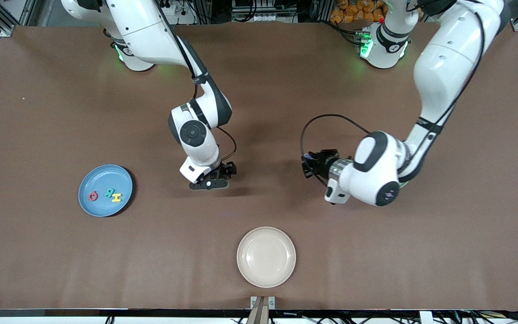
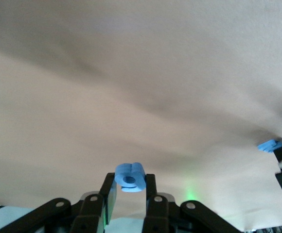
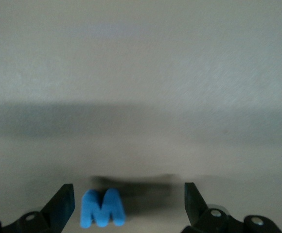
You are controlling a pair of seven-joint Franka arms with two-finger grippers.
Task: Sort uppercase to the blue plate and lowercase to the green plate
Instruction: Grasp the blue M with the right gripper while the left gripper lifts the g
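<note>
Front view: right arm, base at 11 o'clock of the table, reaches down to table centre; right gripper (image 1: 210, 181) sits low, just above the brown table (image 1: 38, 112). Right wrist view shows its jaws wide apart w/ a blue foam letter (image 3: 102, 208) lying on the mat between them, close to one finger, reads as M from this cam, not gripped. Can't see that letter in front view, hidden under the gripper.

Left arm comes from the base at 1 o'clock, elbow bent, wrist turned sideways over bare table toward its own end of centre. Left gripper (image 1: 308, 164) points toward the right gripper, up in the air. Left wrist view: jaws closed on a small blue looped letter (image 2: 130, 176), g-like, pinched between the fingertips. Same view also catches the right gripper's finger farther off w/ a bit of blue foam beside it.

Blue plate (image 1: 89, 207) lies at approx 8 o'clock of the table, toward the right arm's end. In it: red Q (image 1: 93, 196), teal R (image 1: 110, 192), yellow H (image 1: 117, 197), the R and H touching, the Q a bit apart.

Cream plate (image 1: 265, 257) sits at 6 o'clock, nearest the front cam.

Green plate isn't visible in any view.
</note>
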